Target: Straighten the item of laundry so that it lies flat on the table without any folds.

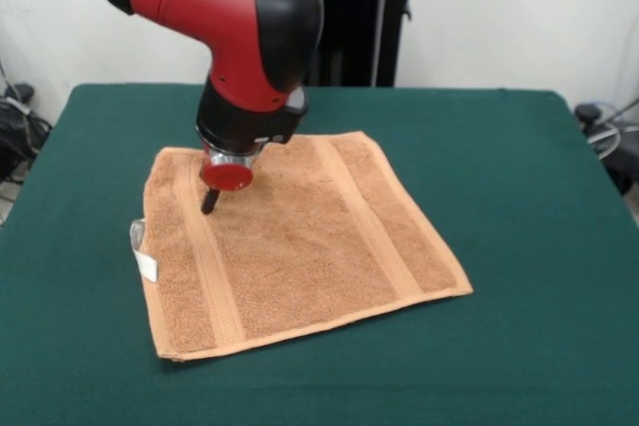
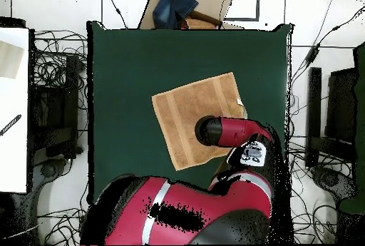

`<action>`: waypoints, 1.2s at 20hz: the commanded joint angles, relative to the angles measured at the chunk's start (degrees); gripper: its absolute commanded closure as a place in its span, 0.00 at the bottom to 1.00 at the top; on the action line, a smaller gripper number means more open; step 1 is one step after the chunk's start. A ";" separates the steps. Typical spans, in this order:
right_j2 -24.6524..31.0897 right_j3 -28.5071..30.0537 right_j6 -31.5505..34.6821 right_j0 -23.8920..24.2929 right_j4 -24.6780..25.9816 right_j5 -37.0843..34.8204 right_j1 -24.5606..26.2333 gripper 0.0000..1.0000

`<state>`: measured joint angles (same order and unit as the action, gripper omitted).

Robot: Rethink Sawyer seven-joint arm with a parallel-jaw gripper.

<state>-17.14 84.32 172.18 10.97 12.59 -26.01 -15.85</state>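
Note:
The item of laundry [image 1: 300,236] is an orange-tan towel with two woven bands. It lies spread out on the green table [image 1: 519,246], turned a little askew to the table's edges. A white loop tag [image 1: 143,248] sticks out from its left edge. My gripper [image 1: 210,201] comes down from the red and black arm and touches the towel near its far left corner, beside the left band. In the overhead view the towel [image 2: 187,118] sits right of the table's [image 2: 128,79] middle, and the arm's head [image 2: 214,130] covers its lower right part and hides the gripper.
A cardboard box with blue cloth [image 2: 187,4] stands beyond the table's top edge in the overhead view. Cables [image 2: 53,79] and black stands [image 2: 314,115] line both sides. A white surface [image 2: 13,108] lies at the far left.

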 commanded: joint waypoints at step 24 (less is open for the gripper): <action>6.70 5.86 -3.46 5.37 1.75 1.42 -1.68 0.00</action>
<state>-16.18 86.70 172.18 15.80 12.62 -25.98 -19.09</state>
